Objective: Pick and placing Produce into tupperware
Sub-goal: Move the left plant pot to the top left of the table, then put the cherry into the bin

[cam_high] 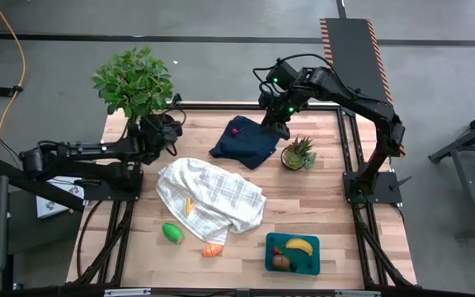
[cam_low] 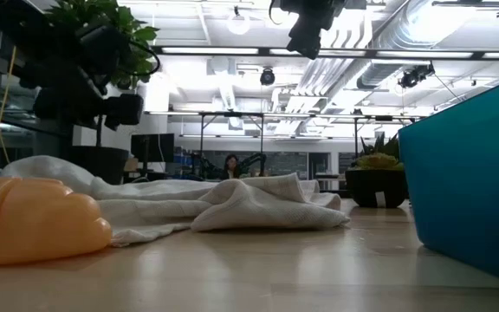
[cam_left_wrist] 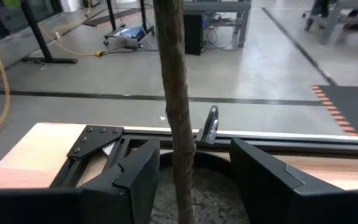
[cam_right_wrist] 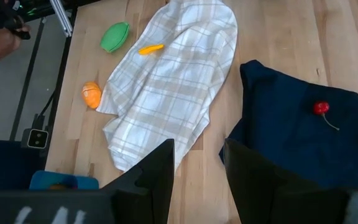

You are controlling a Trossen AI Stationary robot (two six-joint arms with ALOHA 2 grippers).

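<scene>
Grey concrete floor surrounds a pale wooden counter; the low view shows a bright workshop with ceiling ducts beyond it. At the counter's front right corner sits the tupperware, holding a banana and a brown piece. A checked towel lies mid-counter with an orange sliver on it; a green piece and an orange piece rest near the front edge. A navy cloth by the back edge carries a red berry, beside a small spiky plant. The leafy plant stands at the back left corner. The left end effector stands partly open either side of its trunk, not touching. The right end effector hovers above the cloth, fingers narrowly apart, holding nothing.
</scene>
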